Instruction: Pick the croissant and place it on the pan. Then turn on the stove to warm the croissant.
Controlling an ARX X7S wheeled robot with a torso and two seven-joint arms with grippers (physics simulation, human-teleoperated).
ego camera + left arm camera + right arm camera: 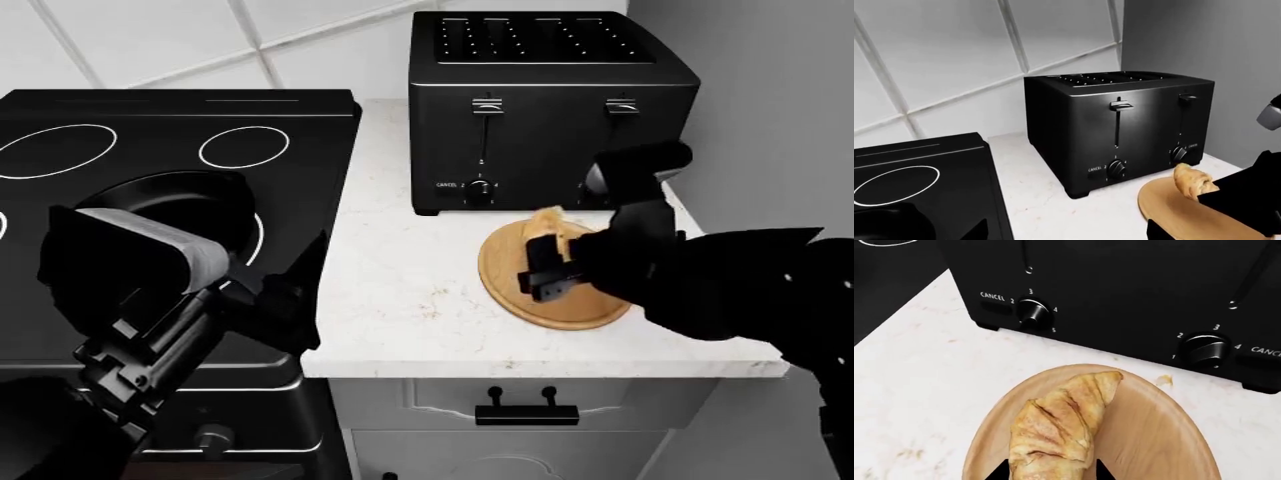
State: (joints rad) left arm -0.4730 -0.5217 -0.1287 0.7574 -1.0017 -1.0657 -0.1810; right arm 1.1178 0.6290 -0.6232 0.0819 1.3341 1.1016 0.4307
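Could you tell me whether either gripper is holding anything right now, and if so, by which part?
The right gripper straddles the near end of the croissant on the board, but a closed grip cannot be told. The left gripper holds nothing.

Croissant point(1194, 181) on round wooden board point(1187, 212) beside black toaster point(1117, 127).

croissant point(1062, 427) golden (on board) | pan point(180, 205) on stove point(160, 130)
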